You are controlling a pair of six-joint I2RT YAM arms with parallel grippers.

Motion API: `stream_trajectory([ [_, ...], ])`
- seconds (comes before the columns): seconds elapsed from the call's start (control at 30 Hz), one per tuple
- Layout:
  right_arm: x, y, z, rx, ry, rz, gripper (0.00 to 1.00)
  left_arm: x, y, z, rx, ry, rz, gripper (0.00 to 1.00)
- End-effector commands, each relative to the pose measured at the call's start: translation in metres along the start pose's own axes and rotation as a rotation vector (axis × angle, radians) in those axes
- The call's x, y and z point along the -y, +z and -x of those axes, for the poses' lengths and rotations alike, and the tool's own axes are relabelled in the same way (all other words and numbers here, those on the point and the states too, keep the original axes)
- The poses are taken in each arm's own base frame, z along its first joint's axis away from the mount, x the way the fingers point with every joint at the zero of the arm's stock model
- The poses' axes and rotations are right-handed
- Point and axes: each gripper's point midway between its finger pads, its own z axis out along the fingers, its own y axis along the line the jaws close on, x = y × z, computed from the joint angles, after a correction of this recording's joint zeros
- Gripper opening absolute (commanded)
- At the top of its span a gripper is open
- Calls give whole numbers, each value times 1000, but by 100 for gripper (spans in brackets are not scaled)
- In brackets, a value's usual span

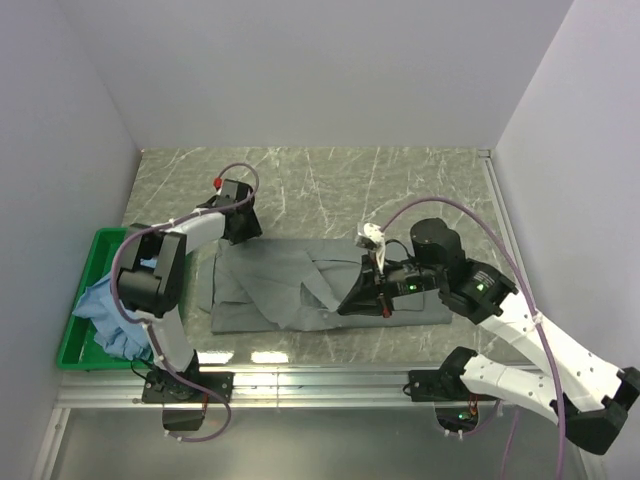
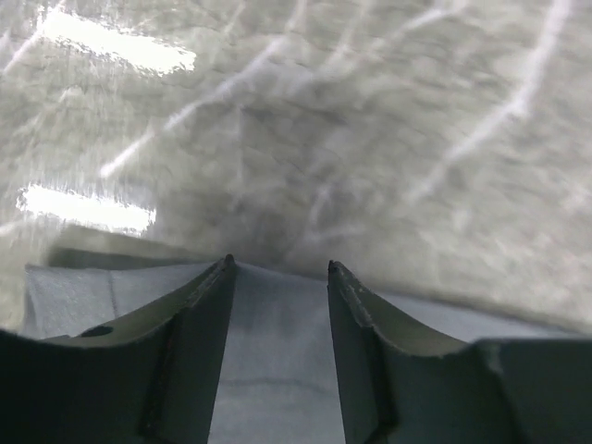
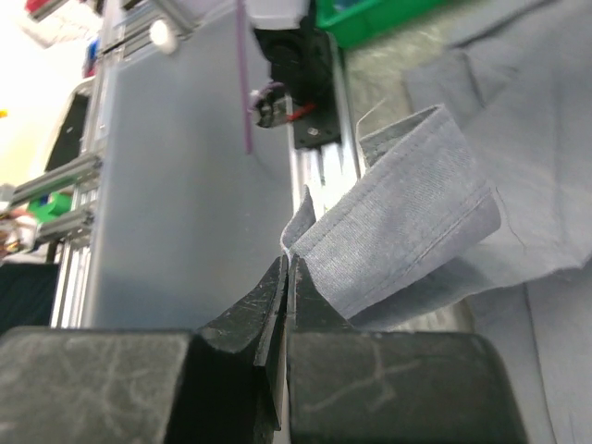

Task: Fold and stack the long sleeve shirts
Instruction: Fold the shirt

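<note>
My right hand [image 3: 286, 264] pinches a strip of the grey-green shirt [image 1: 285, 295], which lies by the near edge of the desk [image 1: 330, 180]; only that wrist view shows the grip. My left hand [image 2: 277, 266] hangs with its fingers apart over the shirt's far left corner. The light blue shirt [image 1: 108, 312] lies in the green bin [image 1: 72, 345].

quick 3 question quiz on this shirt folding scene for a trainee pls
1. Fill in: the left gripper has its jaws ____.
2. True or false: the blue shirt lies in the bin.
3. Which one is shut on the grey shirt? A left gripper, B right gripper

Key: 1 open; 2 true; 3 B
</note>
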Motion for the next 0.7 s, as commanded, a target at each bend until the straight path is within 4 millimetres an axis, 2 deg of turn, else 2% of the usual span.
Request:
stream_trajectory([
  [0.0,-18,9,32,59,-79,38,0,1,9,13,10,-38,16,50],
  [0.2,-37,32,35,19,-98,109,0,-5,23,17,-4,-76,27,47],
  [0.23,-34,37,32,2,-88,104,0,-4,24,18,-7,-79,20,47],
  [0.33,-33,43,34,-4,-90,94,0,1,20,24,6,-80,-1,48],
  [0.43,-36,44,42,29,-88,98,0,6,8,33,36,-69,-25,53],
  [0.53,-19,44,58,94,-75,-22,0,15,-17,51,93,-53,-74,58],
  [0.57,-11,44,62,114,-67,-69,0,21,-33,57,122,-48,-108,62],
  [0.6,10,41,69,154,-50,-193,0,23,-41,61,138,-38,-127,64],
  [0.63,19,38,74,180,-23,-252,0,25,-48,57,142,-28,-144,67],
  [0.67,29,34,78,204,-6,-313,0,31,-64,63,170,-19,-180,69],
])
